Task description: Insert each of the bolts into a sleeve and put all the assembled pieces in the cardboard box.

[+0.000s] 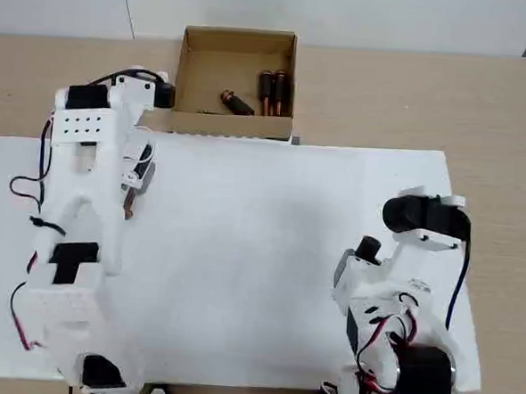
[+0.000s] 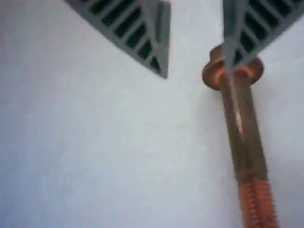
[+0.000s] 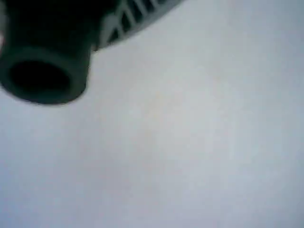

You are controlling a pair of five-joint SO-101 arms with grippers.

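From above, the cardboard box [image 1: 192, 77] sits at the middle of the tabletop's far edge, with a few assembled pieces [image 1: 271, 92] inside. The left gripper [image 1: 135, 185] hangs over the white sheet [image 1: 269, 251] near its far left corner. The right gripper [image 1: 364, 257] is towards the sheet's near right corner.

In the left wrist view the ribbed grey fingers [image 2: 142, 33] stand wide apart and hold nothing — the bolt [image 2: 242, 137] lies flat on the sheet, its flanged head under one fingertip. It is smooth copper-coloured metal, threaded at the end away from the head. For a sound grip, the jaws should be centred across the plain shank before they close.

In the right wrist view a matt black tubular sleeve [image 3: 45, 76], its bore open, looks clamped against a ribbed finger [image 3: 128, 19].
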